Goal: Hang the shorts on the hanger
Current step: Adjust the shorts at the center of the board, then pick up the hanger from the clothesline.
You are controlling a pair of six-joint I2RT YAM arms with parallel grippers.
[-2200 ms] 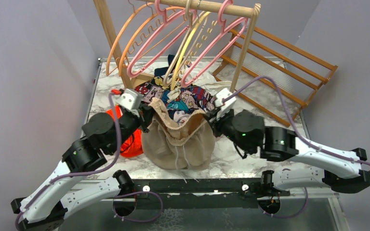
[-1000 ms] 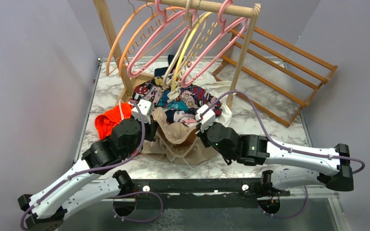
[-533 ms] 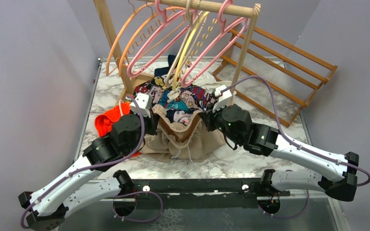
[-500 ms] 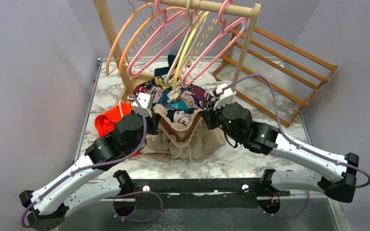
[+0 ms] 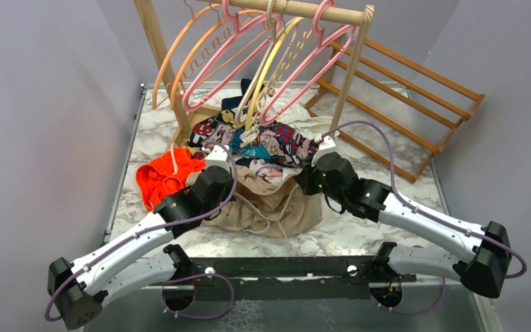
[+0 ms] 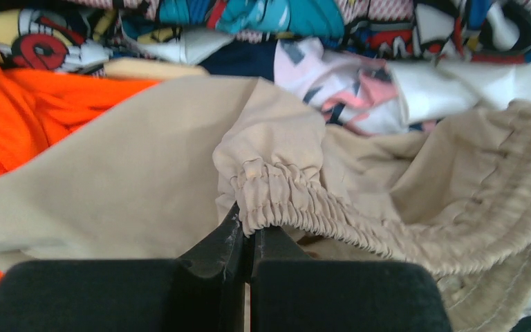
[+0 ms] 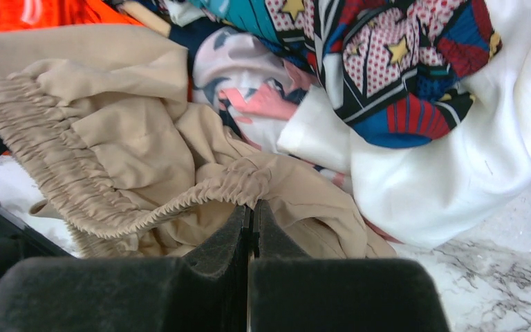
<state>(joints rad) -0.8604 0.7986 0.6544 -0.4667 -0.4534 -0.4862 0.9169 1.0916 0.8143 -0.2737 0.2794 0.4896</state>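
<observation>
Risks losing the baggy beige fabric shorts (image 5: 271, 202), heaped at the near middle of the marble table (image 5: 349, 235) and well apart from the pink plastic hanger (image 5: 318, 66) up on the wooden rail (image 5: 304, 8): thin pinches on stretchy gathered waistband, liable to slip or drag the comic-print cloth (image 5: 263, 142) along. Reaches low and forward with left gripper (image 6: 249, 238) and right gripper (image 7: 251, 214), angled inward, fingers pressed tight on opposite waistband stretches.

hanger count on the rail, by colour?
orange hangers: 2
pink hangers: 2
yellow or cream hangers: 2
total: 6
</observation>
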